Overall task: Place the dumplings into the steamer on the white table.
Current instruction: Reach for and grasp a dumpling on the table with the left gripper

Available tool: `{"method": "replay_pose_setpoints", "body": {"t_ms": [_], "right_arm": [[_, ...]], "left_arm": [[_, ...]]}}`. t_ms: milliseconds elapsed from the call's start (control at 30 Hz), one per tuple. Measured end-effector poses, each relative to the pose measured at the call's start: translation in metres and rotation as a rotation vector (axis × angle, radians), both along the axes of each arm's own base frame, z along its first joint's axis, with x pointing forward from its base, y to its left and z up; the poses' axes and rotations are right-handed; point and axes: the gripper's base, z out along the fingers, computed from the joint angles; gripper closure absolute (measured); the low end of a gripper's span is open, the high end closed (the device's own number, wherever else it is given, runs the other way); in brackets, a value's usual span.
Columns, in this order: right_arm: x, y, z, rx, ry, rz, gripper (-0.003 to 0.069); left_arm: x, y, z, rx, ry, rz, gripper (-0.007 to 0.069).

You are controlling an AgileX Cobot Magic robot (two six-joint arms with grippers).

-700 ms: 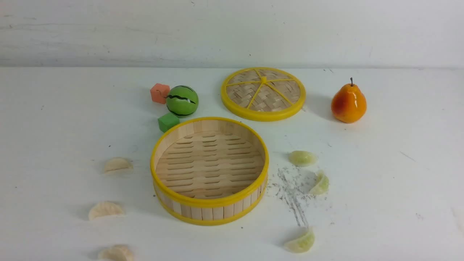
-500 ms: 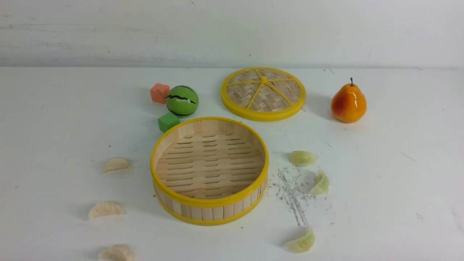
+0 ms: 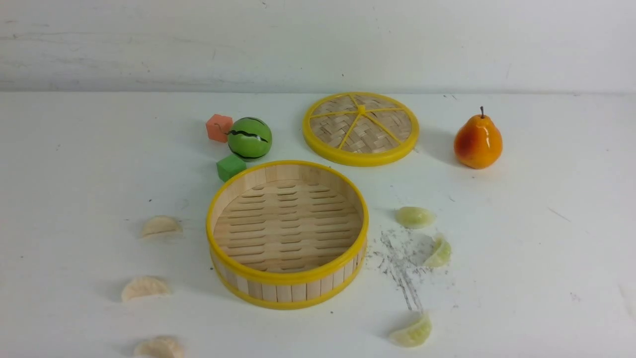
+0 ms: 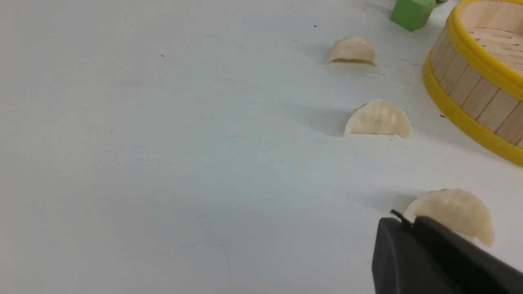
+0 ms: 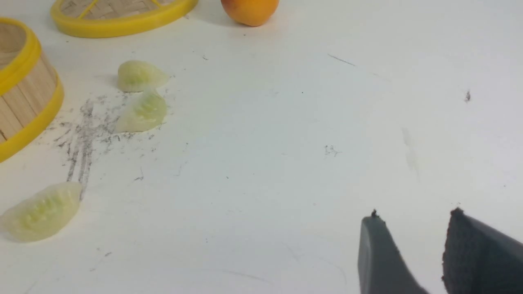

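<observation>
The empty steamer (image 3: 287, 276) stands mid-table on the white table (image 3: 546, 248). Three cream dumplings (image 3: 160, 226) (image 3: 144, 287) (image 3: 159, 347) lie to its left and three green dumplings (image 3: 414, 217) (image 3: 438, 252) (image 3: 411, 332) to its right. Neither gripper shows in the front view. In the left wrist view my left gripper (image 4: 408, 222) is shut and empty, with the nearest cream dumpling (image 4: 453, 210) lying on the table just beyond its tips. In the right wrist view my right gripper (image 5: 412, 216) is open and empty over bare table, well away from the green dumplings (image 5: 43, 210) (image 5: 143, 113).
The flat woven lid (image 3: 360, 127) lies behind the steamer, with an orange pear (image 3: 477, 140) to its right. A toy watermelon (image 3: 249, 138), an orange cube (image 3: 219, 127) and a green cube (image 3: 230, 166) sit behind the steamer's left side. Dark scuffs (image 3: 402, 268) mark the table among the green dumplings.
</observation>
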Motion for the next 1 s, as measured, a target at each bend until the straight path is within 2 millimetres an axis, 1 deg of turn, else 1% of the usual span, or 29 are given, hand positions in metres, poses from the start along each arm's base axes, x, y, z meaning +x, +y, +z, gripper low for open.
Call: {"method": "replay_pose_setpoints", "body": {"t_ms": [800, 900, 933, 1000], "right_arm": [[0.000, 0.000, 0.000, -0.015, -0.004, 0.000, 0.0419], [0.001, -0.001, 0.002, -0.024, -0.045, -0.005, 0.0419], [0.002, -0.001, 0.003, -0.024, -0.052, -0.005, 0.0419], [0.003, -0.002, 0.011, -0.029, -0.151, -0.014, 0.0419]], "left_arm": [[0.000, 0.000, 0.000, 0.001, -0.005, 0.000, 0.0575], [0.002, 0.000, 0.006, -0.001, -0.076, -0.004, 0.0571], [0.002, 0.000, 0.006, -0.001, -0.076, -0.004, 0.0571], [0.004, -0.001, 0.018, -0.004, -0.207, -0.010, 0.0568]]}}
